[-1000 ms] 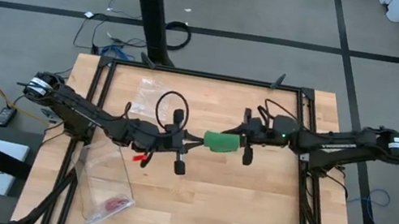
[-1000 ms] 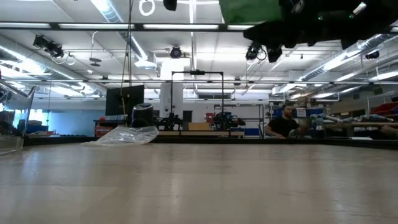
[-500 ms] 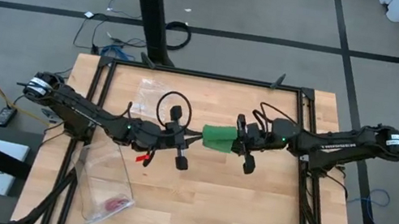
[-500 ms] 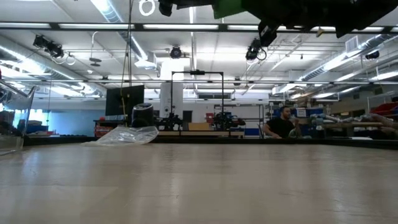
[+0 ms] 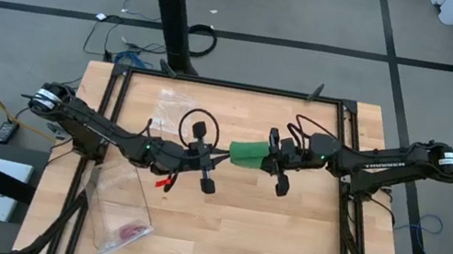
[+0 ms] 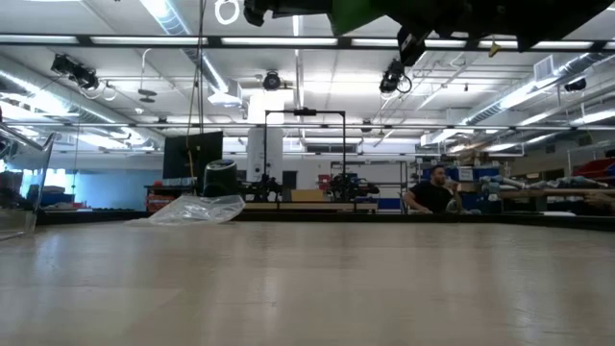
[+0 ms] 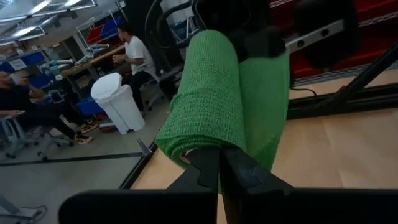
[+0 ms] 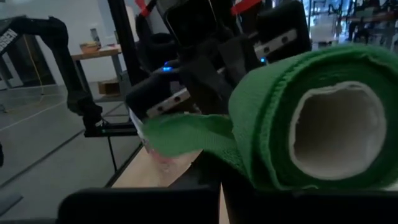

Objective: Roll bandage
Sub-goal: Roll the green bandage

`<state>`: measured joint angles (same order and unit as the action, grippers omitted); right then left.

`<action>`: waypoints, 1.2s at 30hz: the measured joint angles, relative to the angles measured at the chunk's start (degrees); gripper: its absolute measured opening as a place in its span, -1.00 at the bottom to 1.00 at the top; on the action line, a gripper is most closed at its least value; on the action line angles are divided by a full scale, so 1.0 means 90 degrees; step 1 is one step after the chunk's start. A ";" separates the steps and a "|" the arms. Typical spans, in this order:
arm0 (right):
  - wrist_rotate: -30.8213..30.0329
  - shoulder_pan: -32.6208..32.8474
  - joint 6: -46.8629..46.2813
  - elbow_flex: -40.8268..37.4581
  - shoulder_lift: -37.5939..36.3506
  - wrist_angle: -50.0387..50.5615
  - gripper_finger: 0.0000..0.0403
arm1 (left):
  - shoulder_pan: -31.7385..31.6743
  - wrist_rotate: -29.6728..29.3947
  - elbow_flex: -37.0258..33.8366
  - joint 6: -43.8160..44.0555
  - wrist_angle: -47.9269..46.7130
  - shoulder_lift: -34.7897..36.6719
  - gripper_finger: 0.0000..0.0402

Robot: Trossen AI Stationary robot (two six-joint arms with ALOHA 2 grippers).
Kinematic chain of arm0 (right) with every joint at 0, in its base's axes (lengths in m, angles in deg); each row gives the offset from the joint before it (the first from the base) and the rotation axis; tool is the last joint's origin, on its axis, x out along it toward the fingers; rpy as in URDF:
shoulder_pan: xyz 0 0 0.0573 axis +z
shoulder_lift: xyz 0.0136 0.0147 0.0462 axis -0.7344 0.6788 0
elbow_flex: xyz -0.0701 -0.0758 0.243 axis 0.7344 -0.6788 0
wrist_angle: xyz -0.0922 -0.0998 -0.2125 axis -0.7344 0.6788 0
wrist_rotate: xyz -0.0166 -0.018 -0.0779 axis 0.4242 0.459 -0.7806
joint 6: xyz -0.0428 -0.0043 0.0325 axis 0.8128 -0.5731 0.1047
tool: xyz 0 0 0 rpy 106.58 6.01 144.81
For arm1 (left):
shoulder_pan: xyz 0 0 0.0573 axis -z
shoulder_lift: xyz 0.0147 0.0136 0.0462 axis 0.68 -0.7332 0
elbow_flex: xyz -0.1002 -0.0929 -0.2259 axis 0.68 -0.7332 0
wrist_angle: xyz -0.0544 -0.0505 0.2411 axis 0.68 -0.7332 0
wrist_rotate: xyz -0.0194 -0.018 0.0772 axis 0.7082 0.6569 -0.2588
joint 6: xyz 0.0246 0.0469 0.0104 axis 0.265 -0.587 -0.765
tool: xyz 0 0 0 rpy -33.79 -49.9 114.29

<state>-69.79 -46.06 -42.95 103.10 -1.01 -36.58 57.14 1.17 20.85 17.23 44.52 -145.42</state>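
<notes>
Left to right across the high view.

Clear plastic bag (image 5: 121, 207) at about 7 o'clock on the wooden table (image 5: 234, 241), a small pink item (image 5: 130, 231) inside it. A second crumpled bag (image 5: 171, 99) lies toward 11 o'clock. Neither is touched.

Left gripper (image 5: 219, 156) reaches in from 9 o'clock to table centre, held above the wood. In its wrist view the fingers are pressed together, pinching the near end of the roll at the rim of its core.

Bandage: a bright green roll at dead centre, suspended in the air between the two arms, not resting on the table (the low view shows only a green edge at the top of frame, well above the surface). The right wrist view shows tidy wound layers around a pale hollow core, with a short flap trailing toward the left arm.

Right gripper (image 5: 269, 159) comes in from 3 o'clock, jaws closed at the loose flap beside the roll.

Progress, as a judgement: winding looks nearly finished. No long strip lies anywhere on the table; most of the fabric is already on the roll. What seems left is taking up that short tail, seating it flat against the roll, and setting the cylinder down.
</notes>
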 joint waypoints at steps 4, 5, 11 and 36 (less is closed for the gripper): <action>-0.0038 0.0004 -0.0401 0.0002 0.0000 0.0491 -0.85 | 0.0026 -0.0180 0.0000 -0.0226 0.0054 0.0000 -0.98; -0.0086 0.0004 -0.0462 0.0002 0.0000 0.0632 -0.81 | 0.0039 -0.0202 0.0000 -0.0272 0.0062 0.0000 -0.98; -0.0089 0.0004 -0.0679 0.0002 -0.0031 0.1139 -0.54 | 0.0080 -0.0242 0.0000 -0.0442 0.0140 0.0000 -0.98; -0.0068 -0.0003 -0.0674 0.0002 -0.0616 0.1518 -0.38 | 0.0251 -0.0443 -0.0005 -0.0750 0.0221 0.0107 -0.98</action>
<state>-70.40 -46.08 -49.02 103.12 -6.55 -22.91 59.40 -2.81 20.81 10.48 46.52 -144.46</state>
